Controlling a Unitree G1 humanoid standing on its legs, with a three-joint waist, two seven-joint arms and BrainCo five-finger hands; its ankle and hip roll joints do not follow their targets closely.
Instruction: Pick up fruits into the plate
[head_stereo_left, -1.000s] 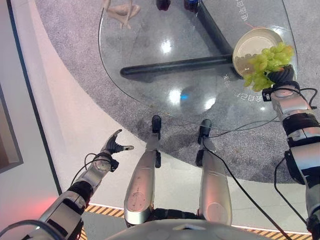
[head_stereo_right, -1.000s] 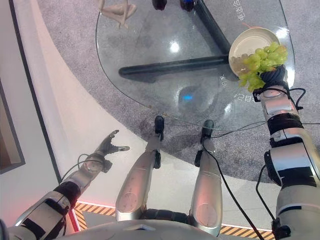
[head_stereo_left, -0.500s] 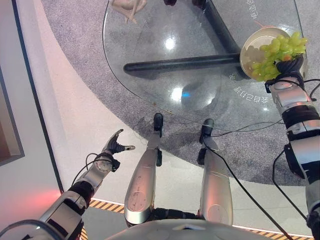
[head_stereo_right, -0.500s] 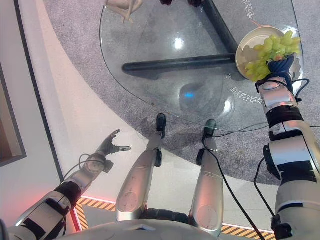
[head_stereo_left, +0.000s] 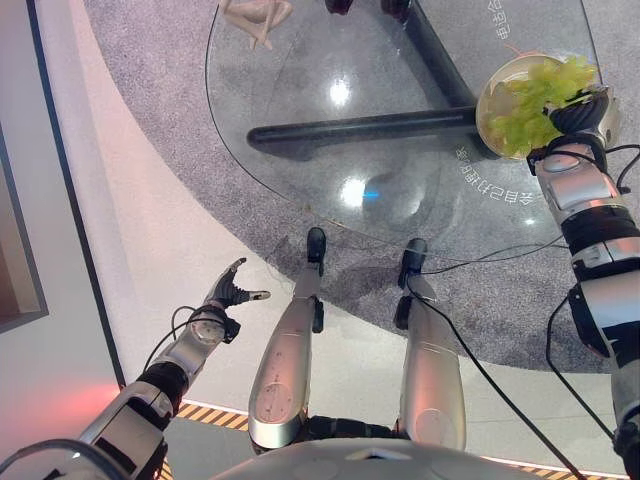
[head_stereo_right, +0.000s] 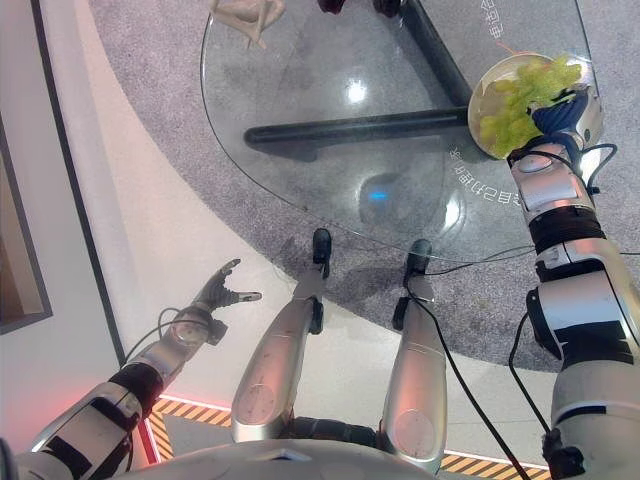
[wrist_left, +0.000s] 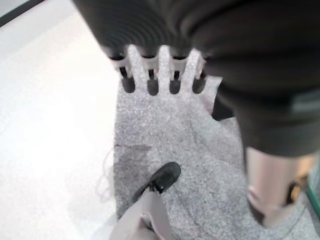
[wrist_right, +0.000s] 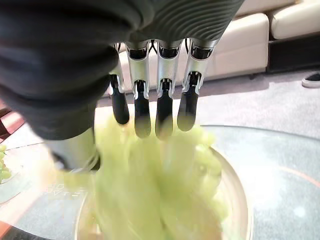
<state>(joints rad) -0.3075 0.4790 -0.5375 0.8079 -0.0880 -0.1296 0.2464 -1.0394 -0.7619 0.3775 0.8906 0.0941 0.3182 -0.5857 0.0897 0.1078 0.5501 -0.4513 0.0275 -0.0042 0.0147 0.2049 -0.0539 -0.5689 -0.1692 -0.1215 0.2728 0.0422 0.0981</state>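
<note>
The grapes (head_stereo_left: 533, 102) are a pale green bunch, blurred in every view, so single berries cannot be told apart. The bunch lies over the plate (head_stereo_left: 492, 93), directly below the straightened fingers (wrist_right: 142, 120) of the right hand (head_stereo_right: 556, 115); whether the fingertips touch the fruit cannot be told. The plate is round, shallow and cream-coloured. It sits on the glass table (head_stereo_left: 330, 150) near its edge, under the fingers and the bunch.
</note>
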